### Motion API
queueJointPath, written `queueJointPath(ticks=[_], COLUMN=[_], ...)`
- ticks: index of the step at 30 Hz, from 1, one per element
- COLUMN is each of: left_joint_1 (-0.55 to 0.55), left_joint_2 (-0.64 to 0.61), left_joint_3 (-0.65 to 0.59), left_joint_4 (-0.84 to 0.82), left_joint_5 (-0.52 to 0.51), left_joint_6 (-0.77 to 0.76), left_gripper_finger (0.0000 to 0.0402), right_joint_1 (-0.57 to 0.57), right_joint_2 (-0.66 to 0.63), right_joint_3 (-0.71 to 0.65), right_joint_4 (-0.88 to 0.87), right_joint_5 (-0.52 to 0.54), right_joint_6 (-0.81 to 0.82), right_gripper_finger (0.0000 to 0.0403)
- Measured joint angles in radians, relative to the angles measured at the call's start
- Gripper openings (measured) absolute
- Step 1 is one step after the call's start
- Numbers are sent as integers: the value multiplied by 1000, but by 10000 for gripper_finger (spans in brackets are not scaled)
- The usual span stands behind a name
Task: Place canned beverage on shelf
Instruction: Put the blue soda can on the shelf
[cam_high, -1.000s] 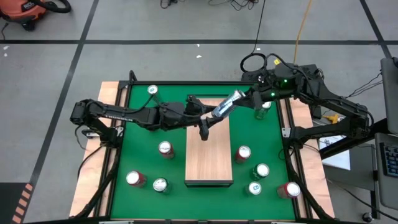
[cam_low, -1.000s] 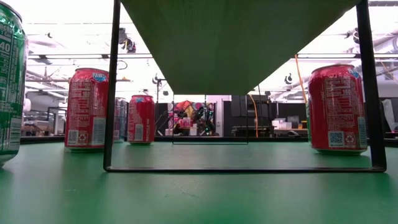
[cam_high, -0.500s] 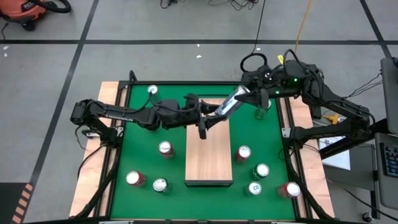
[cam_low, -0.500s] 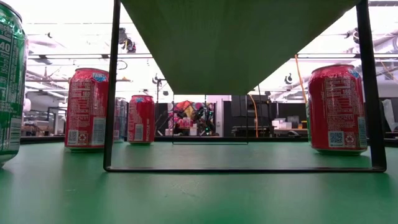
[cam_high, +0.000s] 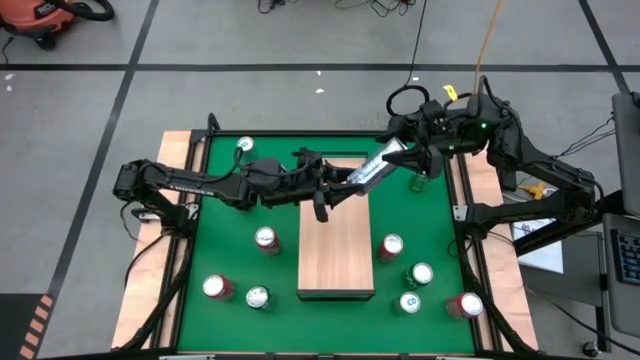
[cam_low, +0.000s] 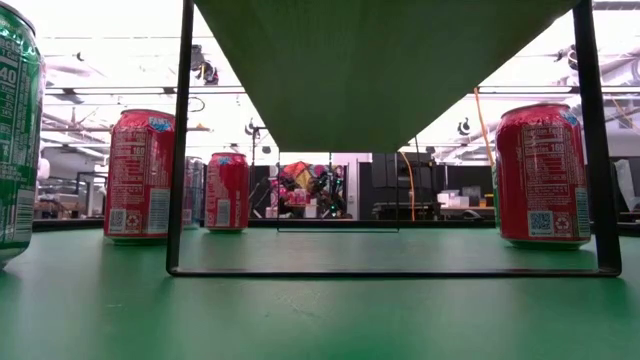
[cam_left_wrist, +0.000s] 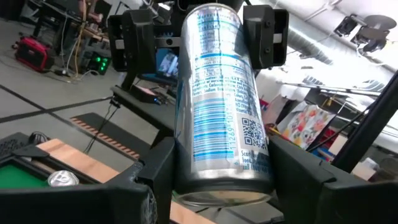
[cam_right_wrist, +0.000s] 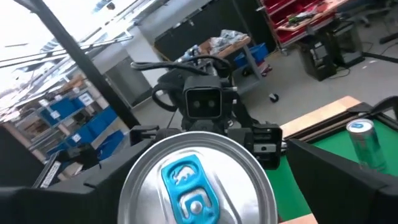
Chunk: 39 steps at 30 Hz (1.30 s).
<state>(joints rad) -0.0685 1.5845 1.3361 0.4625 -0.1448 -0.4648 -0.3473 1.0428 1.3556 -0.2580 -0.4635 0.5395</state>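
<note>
From above, the left claw (cam_high: 345, 183) was clenched on a slim silver-and-blue can (cam_high: 375, 166), which lay tilted in the air over the far end of the shelf (cam_high: 336, 250). The right claw (cam_high: 408, 158) stood at the can's other end with its fingers spread to either side, released rather than gripping. The shelf, a pale wooden block, stretched away beneath and nearward from the left claw, on the green counter (cam_high: 230, 215).

The left wrist view gave what the overhead could not: the can (cam_left_wrist: 221, 106) clamped low between the left claw's dark fingers (cam_left_wrist: 152, 186), and the right claw's pads (cam_left_wrist: 264, 31) flanking its far end with a gap on each side. The right wrist view looked straight onto the can's top (cam_right_wrist: 193, 186), with its blue tab.

The low view showed neither claw nor the held can, only the shelf's underside (cam_low: 385, 70) on its black frame (cam_low: 180, 140), red cans (cam_low: 140, 175) standing on the counter either side and a green can at the left edge.
</note>
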Motion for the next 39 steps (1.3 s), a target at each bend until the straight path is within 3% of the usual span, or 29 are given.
queueJointPath(ticks=[6,17,28,39], left_joint_1=[0,1,1,14], left_joint_2=[0,-2,-3,-33], left_joint_3=[0,3,4,10], left_joint_4=[-3,-66,-118,-206], left_joint_5=[-2,-20,-55,-86], left_joint_6=[3,8,0,-9], left_gripper_finger=[200,201,267,308], right_joint_1=[0,0,-1,0], right_joint_2=[0,1,4,8], right_joint_3=[0,-1,-3,-3], right_joint_4=[-10,-27,-107,-149], right_joint_5=[-17,-34,-13,31], right_joint_6=[4,-5,-8,32], right_gripper_finger=[340,211,230,220])
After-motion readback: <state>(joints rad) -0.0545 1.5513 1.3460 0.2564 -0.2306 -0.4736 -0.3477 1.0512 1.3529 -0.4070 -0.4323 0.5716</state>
